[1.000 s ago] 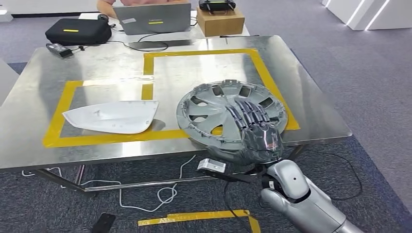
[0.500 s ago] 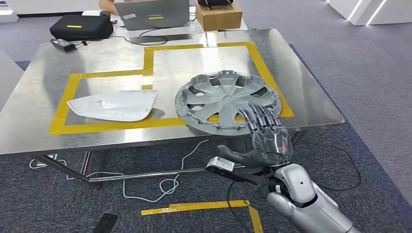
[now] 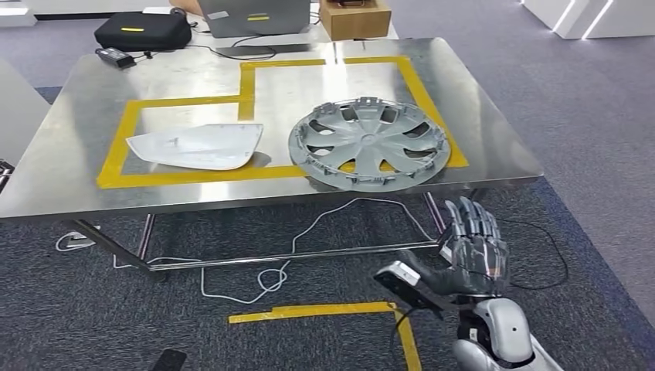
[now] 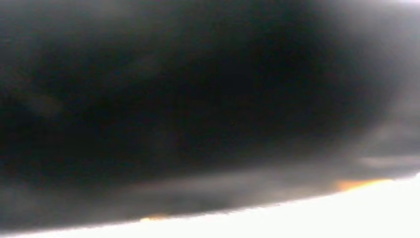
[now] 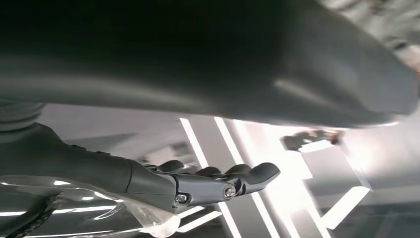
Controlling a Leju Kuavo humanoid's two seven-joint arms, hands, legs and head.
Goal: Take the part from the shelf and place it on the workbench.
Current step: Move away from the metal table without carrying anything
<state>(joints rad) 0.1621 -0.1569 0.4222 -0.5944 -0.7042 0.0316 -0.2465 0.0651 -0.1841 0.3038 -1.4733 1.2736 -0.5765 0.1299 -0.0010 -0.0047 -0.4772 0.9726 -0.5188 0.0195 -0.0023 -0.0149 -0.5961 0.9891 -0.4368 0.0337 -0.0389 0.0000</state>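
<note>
— Where's the part now?

— That grey plastic wheel cover [image 3: 368, 143] lies flat on the steel tabletop [image 3: 494, 147], straddling the yellow tape border [image 3: 116, 151] near the front edge, beside a white curved panel [image 3: 195, 146]. I'd say it's placed.

— And the right hand [image 3: 471, 251]?

— Below the table edge, well apart from the cover, fingers [image 5: 257, 174] spread, holding nothing.

— The left one?

— Its wrist view is a dark blur; I cannot tell.
</note>
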